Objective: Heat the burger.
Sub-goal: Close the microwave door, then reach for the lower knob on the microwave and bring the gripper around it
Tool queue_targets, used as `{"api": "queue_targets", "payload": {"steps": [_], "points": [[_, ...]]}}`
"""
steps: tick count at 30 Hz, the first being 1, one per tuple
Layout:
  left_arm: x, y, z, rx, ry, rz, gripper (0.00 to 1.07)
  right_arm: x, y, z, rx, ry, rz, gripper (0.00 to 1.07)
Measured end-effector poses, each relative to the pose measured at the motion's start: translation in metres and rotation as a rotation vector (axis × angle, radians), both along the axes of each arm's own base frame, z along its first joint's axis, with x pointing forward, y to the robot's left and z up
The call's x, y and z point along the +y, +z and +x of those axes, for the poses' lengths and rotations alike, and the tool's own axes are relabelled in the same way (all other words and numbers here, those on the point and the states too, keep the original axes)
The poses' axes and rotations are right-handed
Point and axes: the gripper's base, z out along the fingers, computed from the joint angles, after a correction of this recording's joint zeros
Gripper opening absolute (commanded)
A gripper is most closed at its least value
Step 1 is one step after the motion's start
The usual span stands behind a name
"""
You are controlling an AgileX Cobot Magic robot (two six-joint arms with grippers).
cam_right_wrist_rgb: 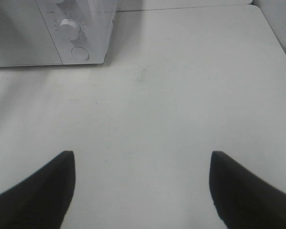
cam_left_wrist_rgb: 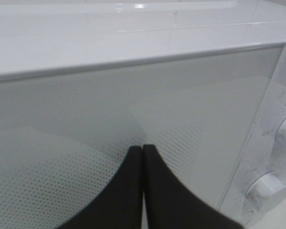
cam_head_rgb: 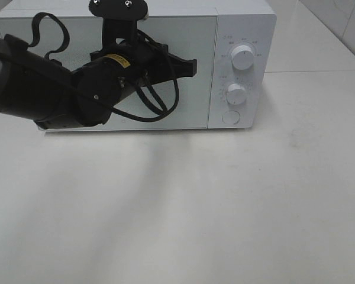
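Exterior high: white box-shaped microwave oven [cam_head_rgb: 189, 35], door shut, far on white tabletop [cam_head_rgb: 225, 207]; black left gripper [cam_head_rgb: 192, 66] before the door.
Left wrist: left gripper [cam_left_wrist_rgb: 142, 148] fingers together, empty.
Right wrist: black right gripper [cam_right_wrist_rgb: 142, 155] fingers apart, empty, over tabletop.
Task item: burger place cannot be told.

Left gripper [cam_left_wrist_rgb: 142, 149], jaws pressed together, arm outstretched; right gripper [cam_right_wrist_rgb: 142, 154], jaws spread wide.

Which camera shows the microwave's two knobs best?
The exterior high view: the upper knob and lower knob sit whole, face-on. Both wrist views show the lower knob but crop the upper one.
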Motion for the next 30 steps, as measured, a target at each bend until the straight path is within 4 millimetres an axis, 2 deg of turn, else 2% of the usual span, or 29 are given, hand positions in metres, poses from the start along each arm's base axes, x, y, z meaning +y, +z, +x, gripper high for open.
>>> {"api": "queue_targets", "payload": {"steps": [7, 8, 13, 14, 15, 16, 17, 18, 19, 20, 21, 22, 23, 25, 29, 30], "points": [[0.011, 0.008, -0.019, -0.007, 0.014, -0.001, 0.0, 0.0, 0.0, 0.0, 0.0, 0.0, 0.0, 0.75], [0.016, 0.008, -0.028, 0.015, 0.0, 0.022, 0.0, 0.0, 0.0, 0.0, 0.0, 0.0, 0.0, 0.75], [0.023, 0.005, -0.041, 0.109, -0.034, 0.051, 0.0, 0.0, 0.0, 0.0, 0.0, 0.0, 0.0, 0.75], [0.025, 0.005, -0.048, 0.168, -0.065, 0.07, 0.05, 0.0, 0.0, 0.0, 0.0, 0.0, 0.0, 0.75], [0.025, 0.005, -0.048, 0.168, -0.065, 0.07, 0.05, 0.0, 0.0, 0.0, 0.0, 0.0, 0.0, 0.75], [0.025, 0.006, -0.054, 0.218, -0.101, 0.095, 0.09, 0.0, 0.0, 0.0, 0.0, 0.0, 0.0, 0.75], [0.025, 0.005, -0.057, 0.25, -0.122, 0.11, 0.21, 0.0, 0.0, 0.0, 0.0, 0.0, 0.0, 0.75], [0.025, 0.005, -0.057, 0.25, -0.122, 0.11, 0.21, 0.0, 0.0, 0.0, 0.0, 0.0, 0.0, 0.75], [0.025, 0.005, -0.063, 0.303, -0.161, 0.134, 0.39, 0.0, 0.0, 0.0, 0.0, 0.0, 0.0, 0.75], [0.025, 0.004, -0.066, 0.336, -0.182, 0.145, 0.51, 0.0, 0.0, 0.0, 0.0, 0.0, 0.0, 0.75], [0.025, 0.004, -0.066, 0.336, -0.182, 0.145, 0.51, 0.0, 0.0, 0.0, 0.0, 0.0, 0.0, 0.75], [0.026, 0.005, -0.07, 0.392, -0.212, 0.16, 0.72, 0.0, 0.0, 0.0, 0.0, 0.0, 0.0, 0.75], [0.026, 0.005, -0.07, 0.392, -0.212, 0.16, 0.72, 0.0, 0.0, 0.0, 0.0, 0.0, 0.0, 0.75], [0.032, 0.005, -0.075, 0.49, -0.251, 0.181, 0.95, 0.0, 0.0, 0.0, 0.0, 0.0, 0.0, 0.75], [0.045, 0.004, -0.076, 0.592, -0.267, 0.196, 0.97, 0.0, 0.0, 0.0, 0.0, 0.0, 0.0, 0.75], [0.054, 0.005, -0.076, 0.655, -0.277, 0.21, 0.97, 0.0, 0.0, 0.0, 0.0, 0.0, 0.0, 0.75]]}}
